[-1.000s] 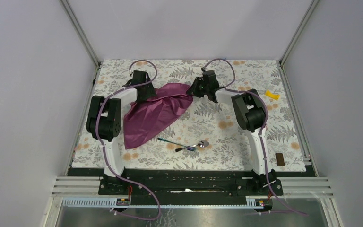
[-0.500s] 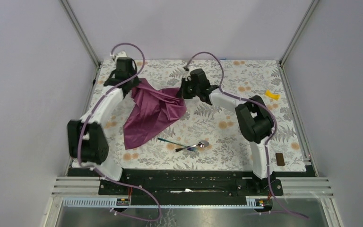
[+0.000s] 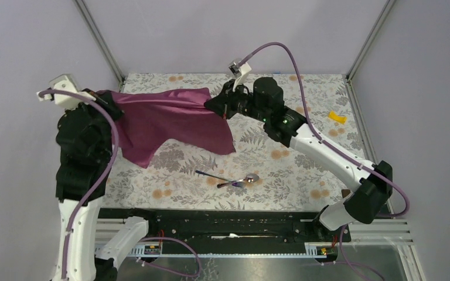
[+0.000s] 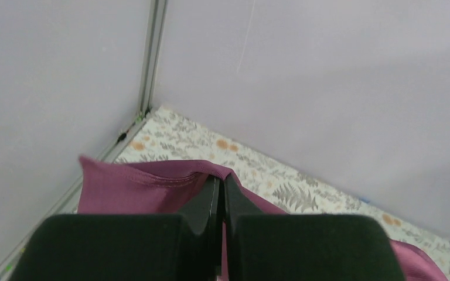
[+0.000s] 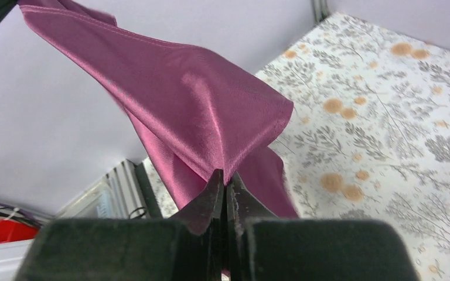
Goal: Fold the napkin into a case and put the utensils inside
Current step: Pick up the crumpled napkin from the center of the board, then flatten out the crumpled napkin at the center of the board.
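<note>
The thin, satiny dark purple-magenta cloth napkin (image 3: pixel 170 114) hangs in the upper left of the top view, its taut upper edge running left to right and its loose part draping to a lower-left point. The left hand (image 4: pixel 218 178) and the right hand (image 5: pixel 225 175) each pinch the cloth tightly, in from its corners. Lower centre on the bench's grey-and-orange floral tablecloth (image 3: pixel 304 158), the silver spoon (image 3: pixel 251 178) and the bluish-iridescent-handled utensil (image 3: pixel 210 174) lie roughly left to right.

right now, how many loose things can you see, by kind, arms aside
napkin: 1
utensils: 2 (spoon, bluish-handled one)
yellow piece: 1
brown piece: 1
total: 5
</note>
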You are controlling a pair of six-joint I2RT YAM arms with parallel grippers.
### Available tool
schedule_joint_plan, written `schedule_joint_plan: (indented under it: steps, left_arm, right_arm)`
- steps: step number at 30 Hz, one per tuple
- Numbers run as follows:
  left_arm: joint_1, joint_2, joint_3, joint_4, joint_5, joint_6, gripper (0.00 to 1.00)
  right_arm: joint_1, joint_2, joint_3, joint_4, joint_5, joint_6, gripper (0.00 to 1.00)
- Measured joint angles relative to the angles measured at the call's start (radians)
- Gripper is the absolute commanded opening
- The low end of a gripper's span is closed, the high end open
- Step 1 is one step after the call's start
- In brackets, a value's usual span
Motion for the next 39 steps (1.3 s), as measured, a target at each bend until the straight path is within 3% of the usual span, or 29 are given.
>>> schedule_joint_plan:
  steps: [6,9,10,13,14,16,21,23,27,30,34,39]
  left_arm:
    - [-0.006,0.013,0.035,0.063,-0.074,0.061,0.0]
    - [-0.005,0.177,0.097,0.118,-0.13,0.1,0.0]
    - [-0.002,0.304,0.145,0.17,-0.164,0.126,0.03]
    - [0.002,0.477,0.189,0.228,-0.212,0.168,0.09]
    - [0.006,0.584,0.22,0.254,-0.237,0.188,0.27]
    - [0.023,0.803,0.308,0.271,-0.285,0.22,0.65]
    - [0.086,1.358,0.681,0.095,-0.351,0.23,0.92]
    - [0.103,1.451,0.727,-0.014,-0.336,0.207,0.98]
    - [0.122,1.4,0.692,-0.163,-0.275,0.162,0.99]
    - [0.117,1.2,0.55,-0.18,-0.176,0.124,0.99]
    - [0.108,0.895,0.347,-0.165,-0.04,0.072,0.99]
    - [0.106,0.655,0.086,-0.139,0.117,0.019,0.99]
  right_arm:
    - [0.013,0.002,0.014,0.077,0.033,0.044,0.0]
    - [0.001,0.082,0.085,0.077,0.105,0.058,0.0]
    - [-0.01,0.124,0.116,0.082,0.125,0.067,0.0]
    - [-0.066,0.286,0.22,0.078,0.185,0.093,0.05]
    - [-0.09,0.369,0.283,0.072,0.201,0.101,0.16]
    - [-0.13,0.538,0.435,0.029,0.219,0.107,0.29]
    - [-0.203,1.019,1.039,-0.304,0.26,0.071,0.62]
    - [-0.221,1.077,1.099,-0.437,0.261,0.047,0.69]
    - [-0.227,0.939,0.811,-0.49,0.26,0.017,0.74]
    - [-0.219,0.766,0.543,-0.484,0.23,0.016,0.73]
    - [-0.203,0.618,0.372,-0.42,0.174,0.04,0.73]
    - [-0.144,0.557,0.261,-0.335,0.153,0.063,0.5]
